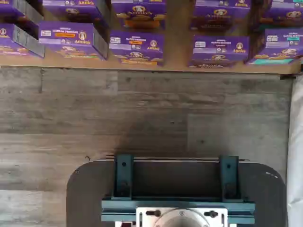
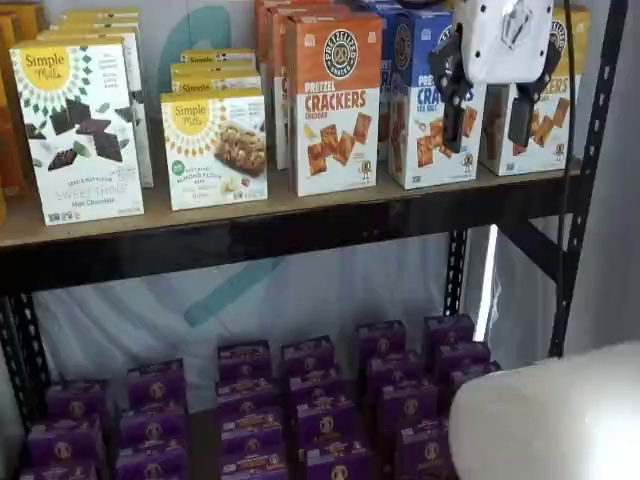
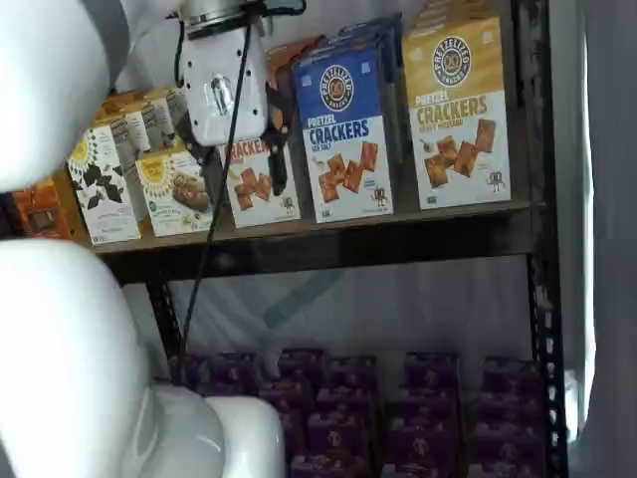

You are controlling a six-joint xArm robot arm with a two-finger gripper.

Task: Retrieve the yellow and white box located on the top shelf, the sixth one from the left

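Purple boxes [image 2: 310, 410] below; orange [image 2: 336, 100], blue cartons [image 3: 345, 129] above.

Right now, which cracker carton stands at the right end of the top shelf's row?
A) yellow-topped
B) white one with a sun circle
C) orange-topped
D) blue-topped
A: in both shelf views the yellow and white cracker carton is the last one on the tan wooden top shelf, right of the blue-topped cracker carton.

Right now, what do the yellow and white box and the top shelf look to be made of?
The yellow and white box: apparently printed paperboard with a slight sheen, sharp folded edges and flat printed faces. The top shelf: a tan matte board, likely wood or pressed wood, behind a black front rail that looks like painted metal.
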